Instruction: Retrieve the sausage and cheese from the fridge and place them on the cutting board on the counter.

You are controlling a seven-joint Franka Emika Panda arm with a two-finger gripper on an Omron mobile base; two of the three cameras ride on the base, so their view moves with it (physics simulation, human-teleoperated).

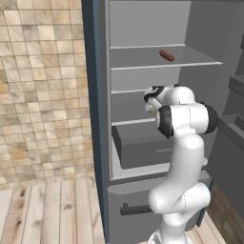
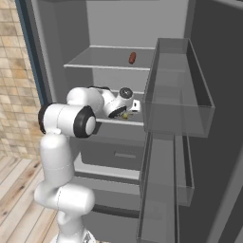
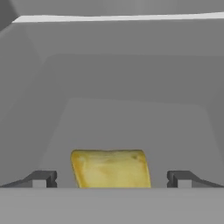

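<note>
**Open fridge, two items inside**

The fridge [image 1: 143,28] stands open. One cheese [image 3: 111,168] lies on its middle shelf, between the spread fingers of the gripper [image 3: 111,179], ungrasped. One sausage [image 1: 167,55] rests on the upper shelf's right half. No writing readable.

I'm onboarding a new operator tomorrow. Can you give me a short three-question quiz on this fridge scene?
1. True or false: the sausage lies on the same shelf that the gripper is reaching into.
2. What lies between the open fingertips in the hand view? A) the cheese B) an egg C) a bottle
3. Is the fridge door open or shut?

Key
1. False: it lies on a higher shelf.
2. A
3. Open; the door's shelves show in the right base view.
</note>
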